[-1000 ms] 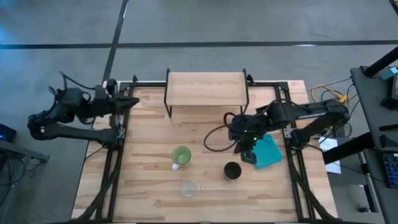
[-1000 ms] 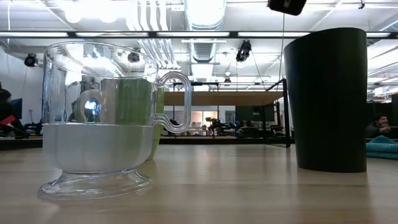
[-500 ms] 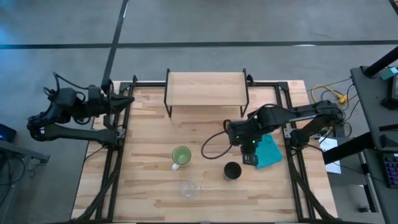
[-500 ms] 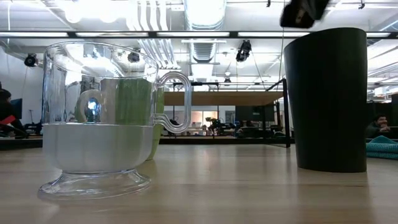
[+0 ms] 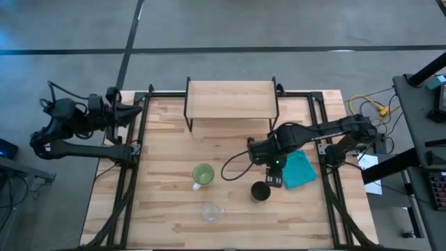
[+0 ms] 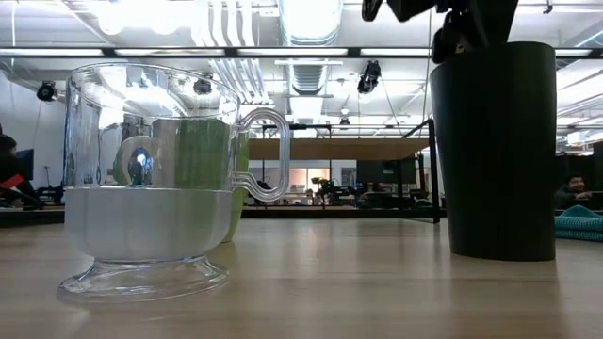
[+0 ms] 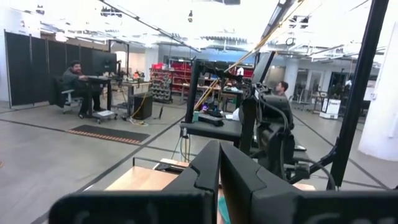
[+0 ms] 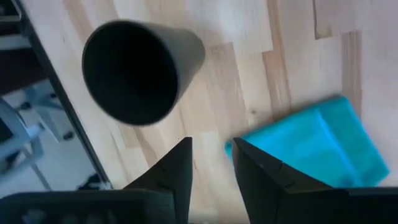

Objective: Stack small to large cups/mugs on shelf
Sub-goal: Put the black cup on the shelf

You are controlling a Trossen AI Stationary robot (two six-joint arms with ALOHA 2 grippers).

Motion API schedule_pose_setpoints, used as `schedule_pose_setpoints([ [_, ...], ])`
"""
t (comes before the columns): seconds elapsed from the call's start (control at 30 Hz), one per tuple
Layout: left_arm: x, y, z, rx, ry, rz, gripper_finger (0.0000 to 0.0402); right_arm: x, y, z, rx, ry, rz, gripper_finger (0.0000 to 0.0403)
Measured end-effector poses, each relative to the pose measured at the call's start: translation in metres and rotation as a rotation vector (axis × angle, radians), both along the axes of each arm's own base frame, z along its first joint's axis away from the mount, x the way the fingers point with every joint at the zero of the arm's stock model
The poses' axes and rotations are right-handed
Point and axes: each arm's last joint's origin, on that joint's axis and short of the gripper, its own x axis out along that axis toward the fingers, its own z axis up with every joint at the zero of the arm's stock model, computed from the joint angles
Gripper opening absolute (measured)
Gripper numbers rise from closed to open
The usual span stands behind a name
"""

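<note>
High view: right gripper [image 5: 273,176] slightly parted, empty, just beside black cup [image 5: 260,191]; left gripper [image 5: 138,109] closed, parked off surface [image 5: 167,153].

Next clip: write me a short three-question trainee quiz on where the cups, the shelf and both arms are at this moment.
1. True or false: the shelf already holds a cup.
2. Which vessel is nearest the right gripper? A) green mug B) black cup C) clear glass cup
3. Fill in: the left gripper waits at the table's far-left ____, its fingers closed.

Key
1. False: its board is bare; all three vessels stand on the table.
2. B: the gripper hovers just above and beside the black cup, fingers slightly apart, next to the teal cloth.
3. Corner.
</note>
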Motion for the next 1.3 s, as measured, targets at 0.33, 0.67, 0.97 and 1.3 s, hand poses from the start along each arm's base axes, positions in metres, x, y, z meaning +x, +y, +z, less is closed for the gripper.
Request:
schedule_pose_setpoints([
  [0.33, -0.011, 0.000, 0.001, 0.002, -0.035, 0.001, 0.0000, 0.013, 0.015, -0.002, 0.038, -0.079, -0.122, 0.0092],
  [0.67, -0.014, -0.001, 0.002, 0.003, -0.046, 0.001, 0.0000, 0.026, 0.030, -0.027, 0.016, 0.002, -0.133, 0.0088],
  [0.97, -0.015, -0.001, 0.002, 0.009, -0.047, 0.001, 0.0000, 0.031, 0.032, -0.035, 0.017, 0.036, -0.168, 0.0084],
  [1.3, -0.015, -0.001, 0.002, 0.009, -0.049, 0.001, 0.0000, 0.032, 0.032, -0.027, 0.015, 0.004, -0.180, 0.0084],
])
